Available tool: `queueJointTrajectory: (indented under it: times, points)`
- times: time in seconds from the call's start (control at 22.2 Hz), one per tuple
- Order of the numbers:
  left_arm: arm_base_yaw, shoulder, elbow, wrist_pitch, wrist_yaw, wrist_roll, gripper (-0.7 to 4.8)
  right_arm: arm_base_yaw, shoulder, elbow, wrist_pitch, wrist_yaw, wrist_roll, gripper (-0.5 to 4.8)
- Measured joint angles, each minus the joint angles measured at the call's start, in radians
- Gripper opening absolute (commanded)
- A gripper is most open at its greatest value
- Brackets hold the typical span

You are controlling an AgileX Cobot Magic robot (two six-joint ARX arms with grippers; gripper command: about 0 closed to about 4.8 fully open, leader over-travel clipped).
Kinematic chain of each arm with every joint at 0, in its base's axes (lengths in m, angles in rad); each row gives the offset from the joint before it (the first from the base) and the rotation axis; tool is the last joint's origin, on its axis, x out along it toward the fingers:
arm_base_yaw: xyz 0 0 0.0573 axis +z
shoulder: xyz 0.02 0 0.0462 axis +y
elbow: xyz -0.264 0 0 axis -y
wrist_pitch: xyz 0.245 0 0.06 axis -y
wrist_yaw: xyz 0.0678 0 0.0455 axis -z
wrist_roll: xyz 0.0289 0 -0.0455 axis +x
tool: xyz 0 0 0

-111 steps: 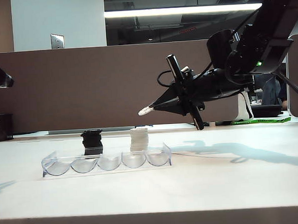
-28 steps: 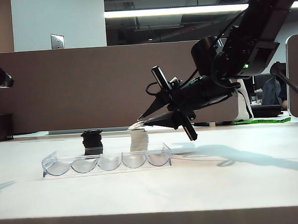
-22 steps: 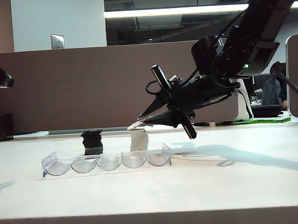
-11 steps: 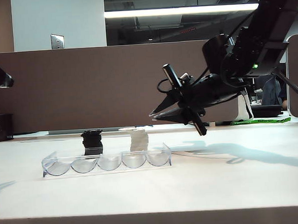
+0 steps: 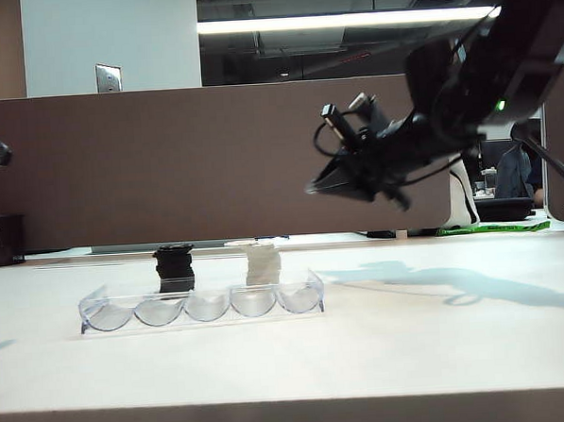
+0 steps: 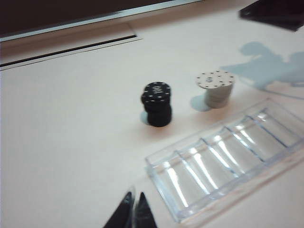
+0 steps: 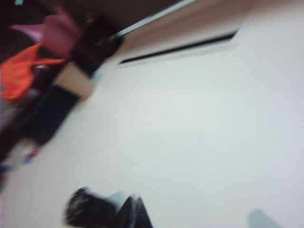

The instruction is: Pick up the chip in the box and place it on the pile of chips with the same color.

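Exterior view: my right tool [image 5: 317, 185] hangs high over the bench [image 5: 383, 338], right of the chips and well clear of them, clenched and carrying nothing. The white chip [image 5: 246, 242] lies flat on top of the pile of chips [image 5: 263, 262] but overhangs toward the black stack [image 5: 174, 269], so I'd call it delivered, not squared up. The box [image 5: 202, 305] sits just in front of both stacks, and its slots look empty. My left tool is barely visible here, only its closed tip at the left edge.

Left wrist view: my left tool [image 6: 132, 212] is held high over the bench near one end of the box [image 6: 223, 159], its tips pinched together with nothing between them (idle, by the look of it). From here the chip [image 6: 214, 79] shows its marked face on the pile [image 6: 217, 95], with the black stack [image 6: 157, 104] beside it.

Right wrist view: heavy blur. Right tool [image 7: 135, 212] tips read as closed over bare bench [image 7: 204, 128]; the black stack is visible beside them.

The surface is pale, matte and flat, showing arm shadows. Behind it are a brown partition and office clutter under a ceiling strip light.
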Motion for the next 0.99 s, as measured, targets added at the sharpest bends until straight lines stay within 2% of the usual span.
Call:
queueJointTrajectory:
  times: [0.09,0.18,0.22,0.31,0.36,0.45,0.67,0.9,0.99]
  points:
    - [0.0,0.0,0.0,0.012,-0.016,0.0,-0.06,-0.016,-0.072,0.0,-0.116,0.183,-0.214,-0.08]
    - [0.0,-0.001,0.0,0.032,-0.016,0.009,-0.06,-0.019,-0.113,0.0,-0.187,0.293,-0.367,-0.08]
    - [0.0,-0.004,0.0,0.053,-0.016,0.041,-0.06,-0.018,-0.159,0.0,-0.266,0.414,-0.521,-0.06]
    - [0.0,-0.02,0.0,0.081,-0.028,0.097,-0.06,-0.018,-0.222,0.0,-0.332,0.558,-0.66,-0.06]
    - [0.0,-0.025,0.0,0.093,-0.037,0.107,-0.06,-0.025,-0.242,-0.001,-0.343,0.581,-0.68,-0.06]
    - [0.0,-0.047,0.0,0.117,-0.077,0.111,-0.06,-0.051,-0.305,-0.034,-0.335,0.593,-0.691,-0.06]
    - [0.002,-0.138,0.0,0.119,-0.079,0.051,-0.06,-0.119,-0.49,-0.216,-0.25,0.558,-0.685,-0.06]
    - [0.002,-0.282,0.0,0.01,-0.079,0.038,-0.06,-0.23,-0.782,-0.473,-0.197,0.444,-0.653,-0.06]
    - [0.002,-0.354,0.0,-0.059,-0.08,0.002,-0.06,-0.26,-0.882,-0.556,-0.193,0.413,-0.643,-0.06]
